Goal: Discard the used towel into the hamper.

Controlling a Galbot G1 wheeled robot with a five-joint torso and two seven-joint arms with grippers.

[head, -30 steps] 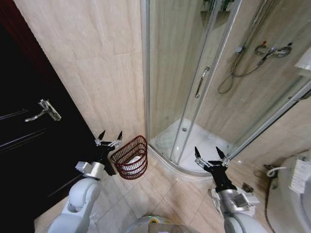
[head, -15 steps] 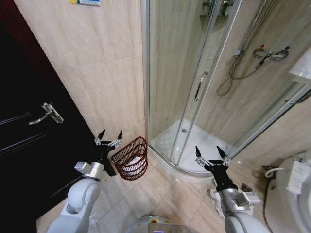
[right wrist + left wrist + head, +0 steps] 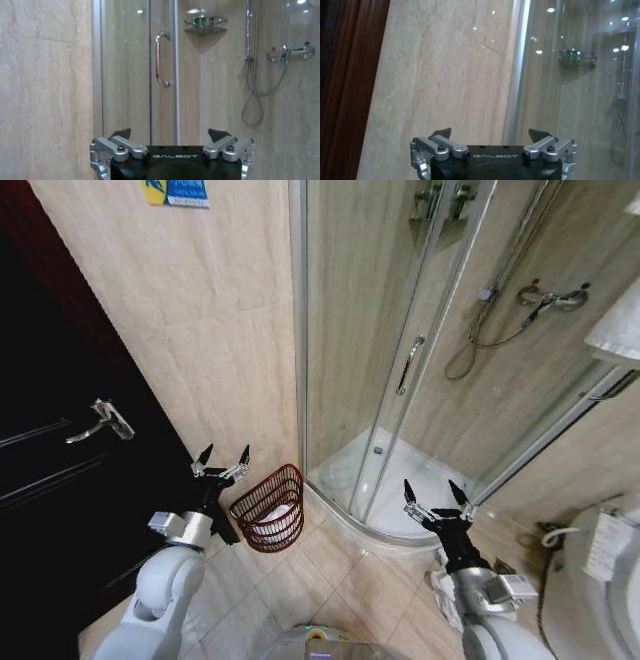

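While both arms sit low at the near edge of the head view, the left gripper is up with its two dark fingertips spread wide and nothing between them, and the right gripper is the same deal, fingers splayed apart and empty, hovering over the tiled floor in front of the shower. Just past the left gripper, on the side toward the shower, sits the hamper, a small dark red-brown wire basket standing on the floor right by the corner where the beige tile wall meets the glass shower enclosure. It looks tipped a bit toward the robot, and there's something white lying inside it, looks like the towel, though I can't make out much detail. The hamper is beside and a bit below the left fingers, not between them, and as far as I can tell nothing is touching; the right gripper is well apart from it, across by the curved white shower tray. On the far left is a dark door with a metal lever handle. Farther back through the glass you can see the door handle, a corner shelf, and the shower hose and mixer tap on the back wall.
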